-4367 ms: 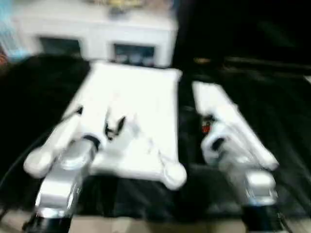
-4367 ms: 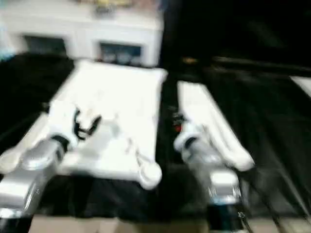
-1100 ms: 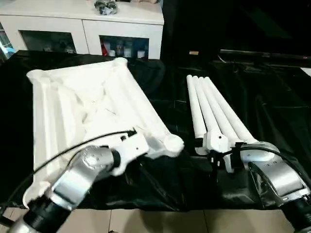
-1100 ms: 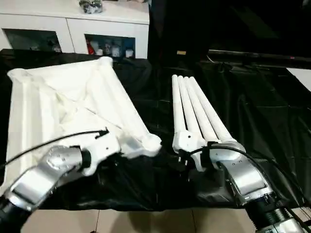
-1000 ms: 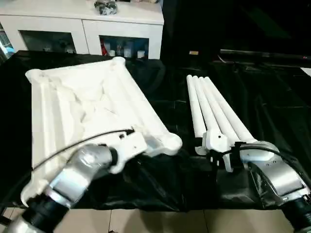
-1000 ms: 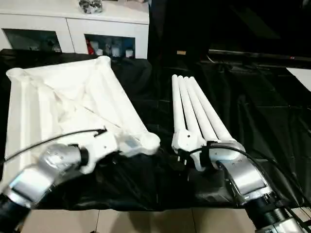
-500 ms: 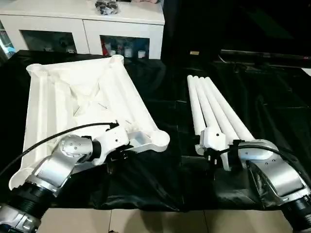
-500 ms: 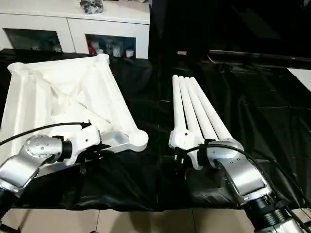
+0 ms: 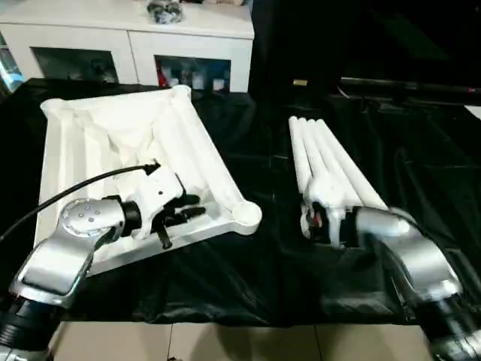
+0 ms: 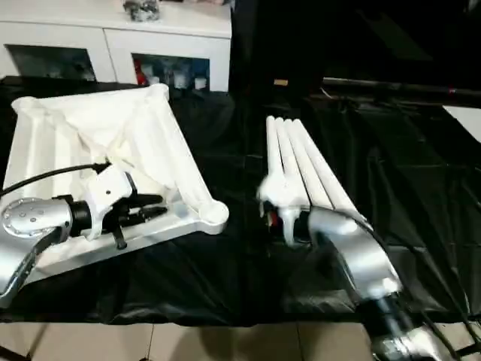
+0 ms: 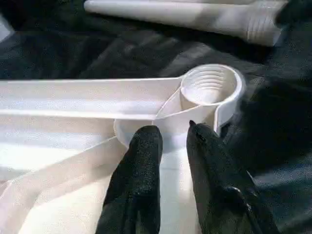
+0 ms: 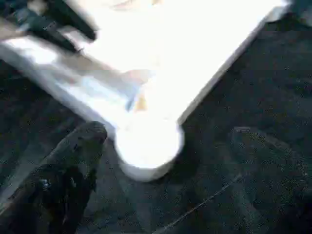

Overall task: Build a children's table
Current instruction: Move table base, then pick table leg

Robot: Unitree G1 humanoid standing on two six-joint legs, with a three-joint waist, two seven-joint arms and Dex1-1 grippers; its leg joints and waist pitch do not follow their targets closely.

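The children's table is in pieces on the black cloth. Its white tabletop (image 9: 113, 143) lies ribbed side up on the left, with a round threaded corner socket (image 11: 212, 85) nearest the middle. Several white legs (image 9: 331, 169) lie side by side on the right. My left gripper (image 9: 184, 212) rests over the tabletop's near rim just short of that socket, its black fingers (image 11: 141, 165) parted by a narrow gap with nothing between them. My right gripper (image 9: 314, 219) hovers at the legs' near ends, open wide and facing the corner socket (image 12: 148, 146).
A white cabinet (image 9: 135, 45) with glass doors stands behind the black-draped work table (image 9: 248, 278). Pale floor tiles (image 9: 225, 342) show past the table's front edge. A strip of black cloth separates the tabletop from the legs.
The tabletop has settled flatter and turned slightly. My left gripper has come up onto its near rim and its fingers have drawn closer together. My right arm has swung forward and left over the legs' ends.
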